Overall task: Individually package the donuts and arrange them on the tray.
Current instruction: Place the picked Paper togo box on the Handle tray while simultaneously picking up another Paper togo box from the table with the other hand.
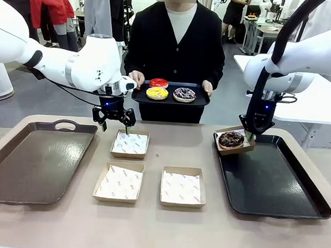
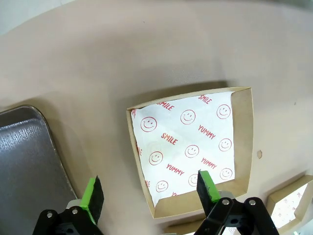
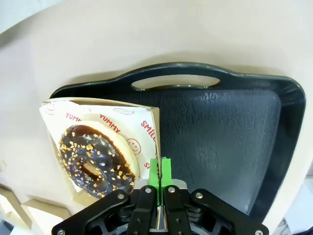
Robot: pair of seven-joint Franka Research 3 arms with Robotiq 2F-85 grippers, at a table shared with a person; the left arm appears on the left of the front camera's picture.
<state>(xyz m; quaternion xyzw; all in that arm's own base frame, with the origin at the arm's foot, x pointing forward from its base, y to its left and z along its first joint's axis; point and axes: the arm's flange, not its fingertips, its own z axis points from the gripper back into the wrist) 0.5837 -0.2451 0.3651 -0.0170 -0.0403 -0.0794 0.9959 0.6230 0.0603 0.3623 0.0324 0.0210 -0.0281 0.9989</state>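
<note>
A chocolate donut (image 1: 231, 139) (image 3: 95, 159) with pale crumbs lies in a paper box (image 1: 234, 149) (image 3: 142, 122). The box rests over the far left corner of the black tray (image 1: 273, 185) (image 3: 220, 137). My right gripper (image 1: 248, 135) (image 3: 160, 172) is shut on the box's side wall. My left gripper (image 1: 116, 127) (image 2: 149, 193) hangs open just above the near edge of an empty lined box (image 1: 130, 144) (image 2: 190, 147). Across the table, the person holds a small black tray (image 1: 170, 100) carrying the red donut (image 1: 159, 83), yellow donut (image 1: 156, 93) and purple sprinkled donut (image 1: 184, 94).
A brown tray (image 1: 36, 161) (image 2: 29, 161) lies at the left of the table. Two more empty lined boxes (image 1: 119, 182) (image 1: 183, 186) sit nearer the front edge. The person's hands (image 1: 137, 78) grip the small tray's ends.
</note>
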